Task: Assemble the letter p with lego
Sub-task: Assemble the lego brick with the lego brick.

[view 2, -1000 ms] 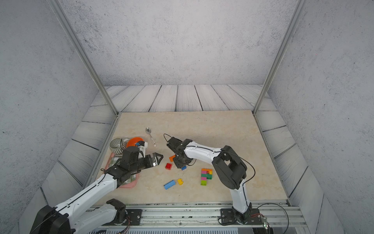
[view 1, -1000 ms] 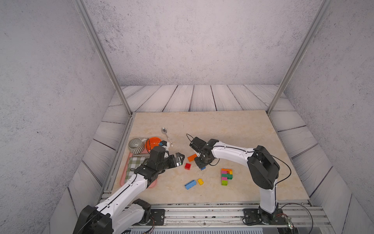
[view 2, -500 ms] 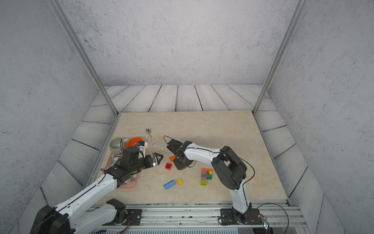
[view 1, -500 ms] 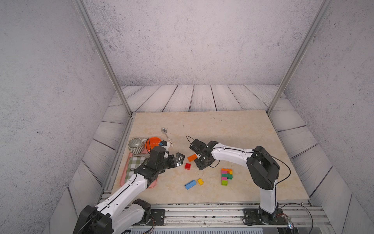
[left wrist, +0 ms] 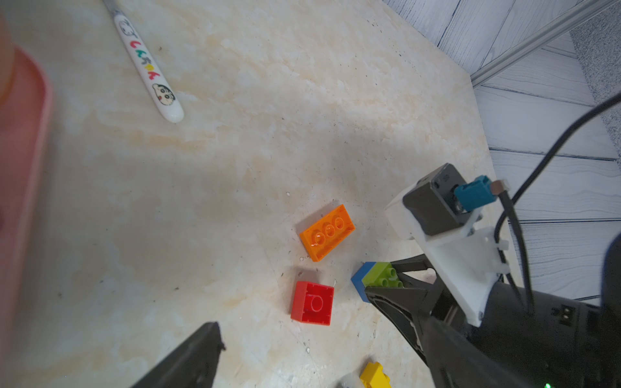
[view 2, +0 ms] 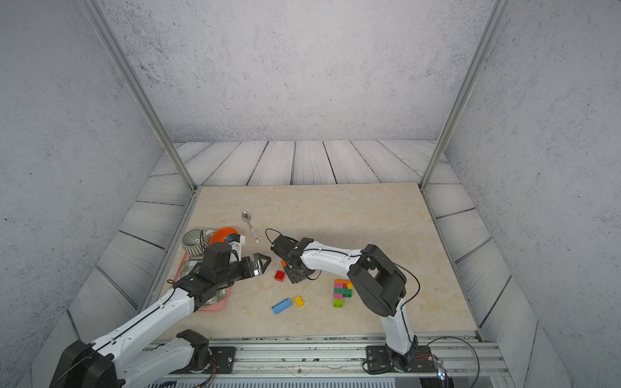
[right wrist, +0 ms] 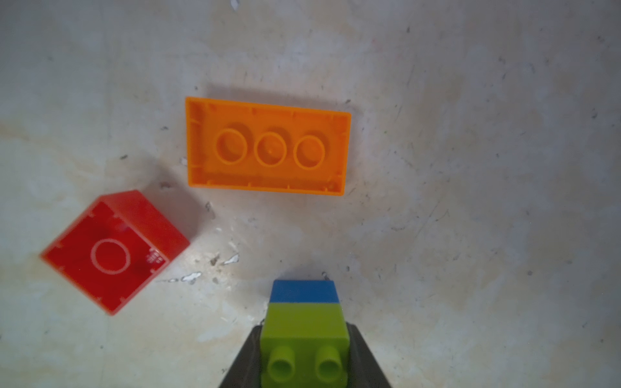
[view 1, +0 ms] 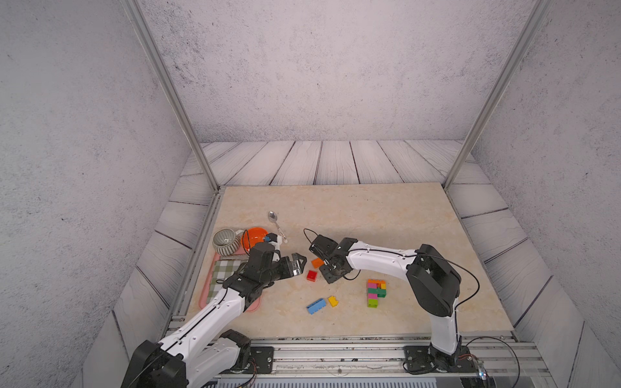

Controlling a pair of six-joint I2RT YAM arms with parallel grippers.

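My right gripper (right wrist: 304, 359) is shut on a lime brick (right wrist: 304, 331) with a blue brick (right wrist: 304, 291) joined to its far end. It holds the pair low over the table, right beside an upside-down orange brick (right wrist: 268, 146) and an upside-down red brick (right wrist: 112, 252). In both top views this gripper (view 1: 327, 270) (view 2: 293, 273) is next to the orange brick (view 1: 317, 262) and the red brick (view 1: 312, 275). My left gripper (view 1: 299, 264) hovers open just left of them. A multicoloured lego stack (view 1: 375, 288) lies flat to the right. A long blue brick (view 1: 316, 305) and a yellow brick (view 1: 333, 301) lie nearer the front.
A spoon (view 1: 277, 223) lies behind the bricks. At the left edge are an orange bowl (view 1: 254, 236), a striped cup (view 1: 224, 241) and a pink tray (view 1: 202, 299) with a checked cloth, partly under my left arm.
My right gripper has shifted slightly to the left with the lime and blue pair in it. The left arm has not moved.
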